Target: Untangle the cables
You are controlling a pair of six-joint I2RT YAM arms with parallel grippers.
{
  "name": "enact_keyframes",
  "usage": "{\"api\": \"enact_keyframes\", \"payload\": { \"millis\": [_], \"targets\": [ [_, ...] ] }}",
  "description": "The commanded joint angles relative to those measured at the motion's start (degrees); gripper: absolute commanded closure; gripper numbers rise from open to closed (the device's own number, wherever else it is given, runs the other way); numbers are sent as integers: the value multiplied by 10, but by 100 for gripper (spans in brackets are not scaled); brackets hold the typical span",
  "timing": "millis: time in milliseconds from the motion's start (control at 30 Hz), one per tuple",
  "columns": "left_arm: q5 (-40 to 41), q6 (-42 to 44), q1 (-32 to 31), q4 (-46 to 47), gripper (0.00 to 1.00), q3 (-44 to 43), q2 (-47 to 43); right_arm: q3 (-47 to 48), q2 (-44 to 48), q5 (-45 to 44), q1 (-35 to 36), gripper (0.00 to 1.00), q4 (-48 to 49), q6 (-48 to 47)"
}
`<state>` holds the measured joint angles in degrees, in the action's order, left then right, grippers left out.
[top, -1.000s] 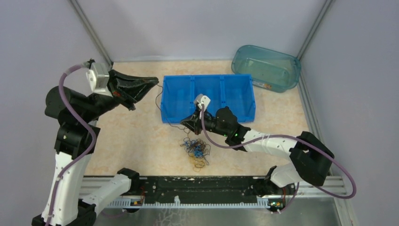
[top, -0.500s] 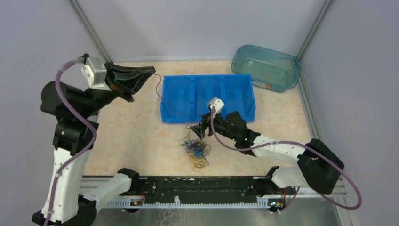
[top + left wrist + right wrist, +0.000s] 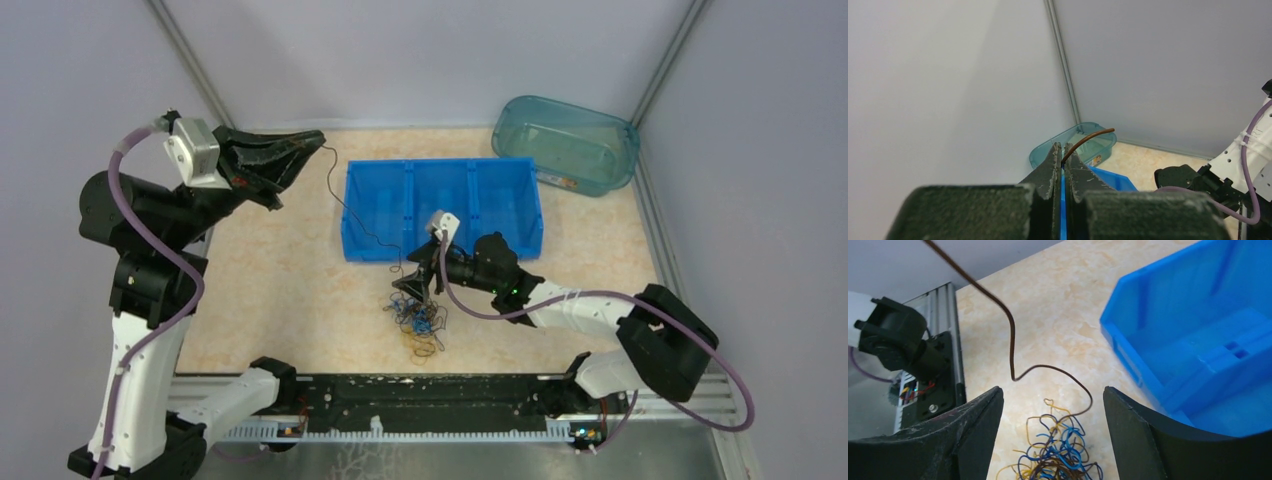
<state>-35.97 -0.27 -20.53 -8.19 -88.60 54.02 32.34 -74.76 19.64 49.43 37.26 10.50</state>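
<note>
The cables lie as a tangle of blue, yellow and brown wires on the table in front of the blue bin. One brown cable rises out of it up to my left gripper, which is shut on its end, high at the left. In the left wrist view the cable's end curls out past the tips of the left gripper. My right gripper hangs open just above the tangle's far side. In the right wrist view the tangle and brown cable lie between its spread fingers, untouched by the right gripper.
A blue three-compartment bin stands behind the tangle, and its corner is close to my right finger. A teal tub sits at the back right. Walls close in the table on three sides.
My right gripper has opened and come back from the bin's front to just over the tangle. The left gripper has drawn the brown cable slightly up and to the left.
</note>
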Motion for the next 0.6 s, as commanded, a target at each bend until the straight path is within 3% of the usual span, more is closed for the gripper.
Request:
{"api": "enact_keyframes", "payload": {
  "millis": [0,100,200,267,333,367,467,567],
  "targets": [
    [7,6,-3,3,98,-20,2,64,-37,77,18,28,40,-7],
    [5,4,-3,0,98,-19,0,82,-53,29,25,36,43,-14],
    [5,2,-3,-3,98,-12,-4,94,-61,3,25,49,56,-13],
    [3,2,-3,-6,97,-4,-10,102,-60,-5,25,67,56,-15],
    [3,1,-3,-14,97,4,-15,109,-53,-11,25,95,45,-21],
    [5,-2,-3,-20,96,12,-18,112,-48,-14,25,100,33,-21],
    [-6,-6,-3,-43,94,69,-38,113,-24,-10,25,100,25,-20],
    [-21,-5,-3,-63,84,156,-70,114,5,-1,26,100,18,-17]
  ]
}}
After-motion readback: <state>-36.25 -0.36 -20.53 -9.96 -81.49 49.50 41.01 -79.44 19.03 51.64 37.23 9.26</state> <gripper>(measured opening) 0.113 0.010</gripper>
